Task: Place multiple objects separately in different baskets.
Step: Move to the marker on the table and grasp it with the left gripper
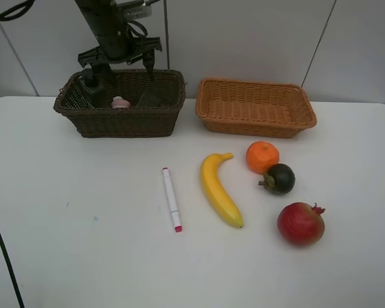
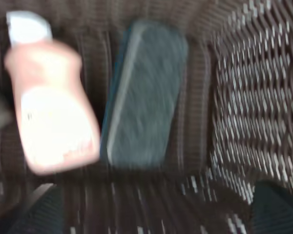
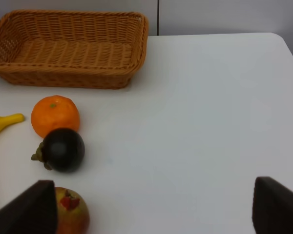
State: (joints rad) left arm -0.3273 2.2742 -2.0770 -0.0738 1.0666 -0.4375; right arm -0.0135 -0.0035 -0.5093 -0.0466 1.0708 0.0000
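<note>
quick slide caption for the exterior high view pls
Left gripper open over the dark basket; marker, banana, orange, mangosteen, pomegranate unsorted on the table.

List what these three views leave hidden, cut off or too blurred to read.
- Exterior high: the black bottle is half hidden behind the dark brown basket's wall.
- Left wrist: the small pink bottle's label is unreadable because of blur.
- Right wrist: the pomegranate is cut off by the frame edge, and only the banana's tip shows.
</note>
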